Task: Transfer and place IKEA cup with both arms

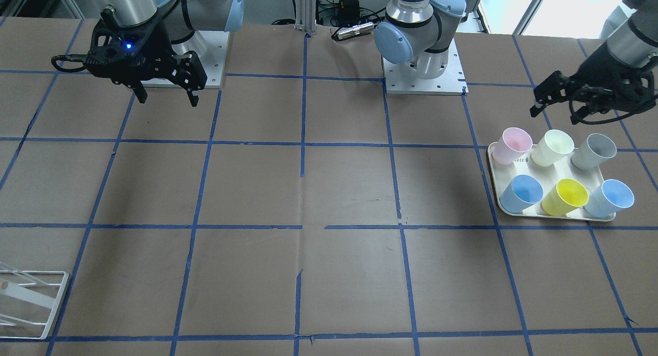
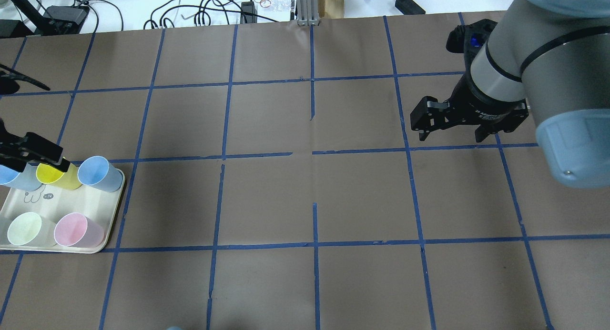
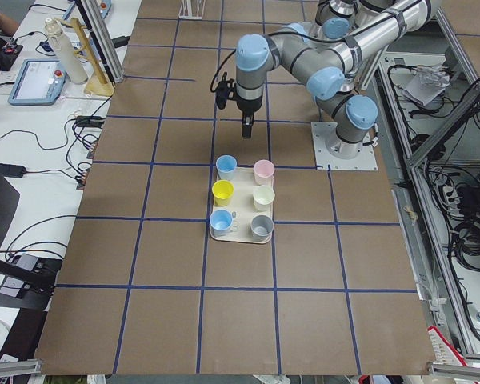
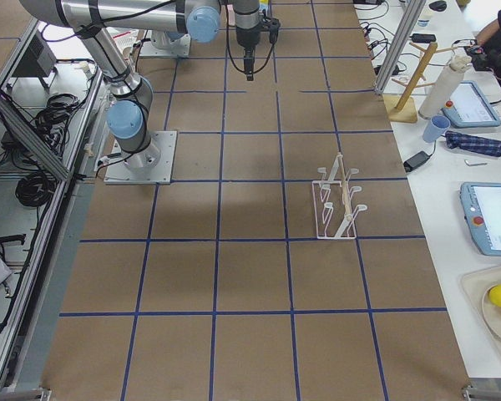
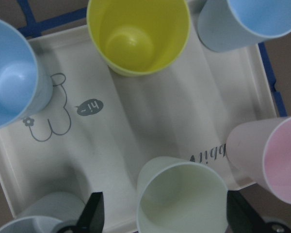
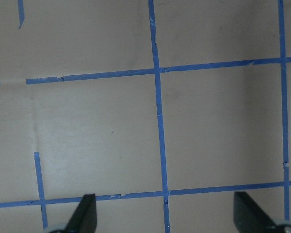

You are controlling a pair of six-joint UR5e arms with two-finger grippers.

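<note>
The IKEA cup (image 1: 552,147), pale cream-green, stands upright in the middle of the tray's (image 1: 494,184) row nearest the robot, between a pink cup (image 1: 511,145) and a grey cup (image 1: 593,151). My left gripper (image 1: 555,112) is open and empty, hovering above that row. In the left wrist view the cup (image 5: 182,196) lies below, between the two spread fingertips (image 5: 94,213). It also shows in the overhead view (image 2: 26,228). My right gripper (image 1: 167,99) is open and empty above bare table on the other side; its wrist view shows only paper and blue tape.
A blue cup (image 1: 522,193), a yellow cup (image 1: 564,197) and a light-blue cup (image 1: 609,198) fill the tray's far row. A white wire rack (image 1: 31,304) stands on the table on the right arm's side. Brown paper with a blue tape grid covers the table.
</note>
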